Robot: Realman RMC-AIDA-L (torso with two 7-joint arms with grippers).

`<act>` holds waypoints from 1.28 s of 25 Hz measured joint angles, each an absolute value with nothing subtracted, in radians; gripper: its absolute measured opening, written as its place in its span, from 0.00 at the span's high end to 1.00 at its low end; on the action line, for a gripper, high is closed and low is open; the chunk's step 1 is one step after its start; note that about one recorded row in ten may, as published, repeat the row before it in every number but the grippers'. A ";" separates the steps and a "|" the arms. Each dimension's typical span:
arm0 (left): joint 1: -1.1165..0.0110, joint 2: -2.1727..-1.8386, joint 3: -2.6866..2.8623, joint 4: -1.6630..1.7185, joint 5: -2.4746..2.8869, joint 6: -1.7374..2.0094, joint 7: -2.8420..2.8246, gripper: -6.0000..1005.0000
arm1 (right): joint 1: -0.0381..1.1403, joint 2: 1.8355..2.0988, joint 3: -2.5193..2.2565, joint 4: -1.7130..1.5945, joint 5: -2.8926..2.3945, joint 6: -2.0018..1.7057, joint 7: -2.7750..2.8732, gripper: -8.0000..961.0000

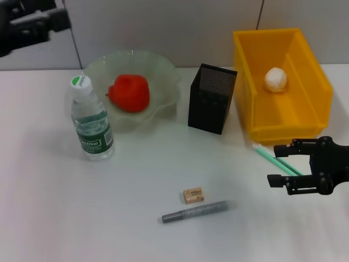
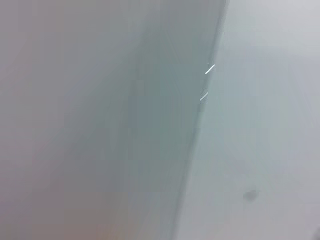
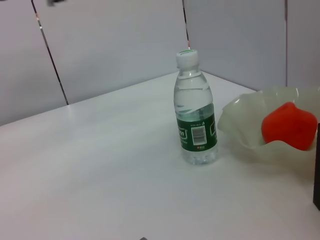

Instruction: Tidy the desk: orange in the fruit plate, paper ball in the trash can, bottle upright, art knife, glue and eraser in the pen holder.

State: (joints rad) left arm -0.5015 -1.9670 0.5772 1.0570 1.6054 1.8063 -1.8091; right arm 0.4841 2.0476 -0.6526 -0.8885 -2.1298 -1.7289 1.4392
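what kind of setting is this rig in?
Likely a staged desk in a lab or office: a plain white table against grey wall panels, with a black mesh pen holder, an eraser and a yellow bin.

White table w/ grey wall panels behind, dark seams btwn panels.

Red-orange round fruit in pale green translucent ruffled glass bowl. Clear plastic bottle w/ dark green label, white print, white-and-green cap. Black metal-mesh square cup. Bright yellow plastic bin, white crumpled paper ball inside. Tan eraser block, faint marks. Grey pen-shaped tool. Mint-green stick. White tabletop.
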 joint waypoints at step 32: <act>-0.491 -2.063 0.810 0.685 2.002 1.604 -1.297 0.20 | 0.596 1.978 -0.654 -0.882 -2.175 -1.776 1.691 0.20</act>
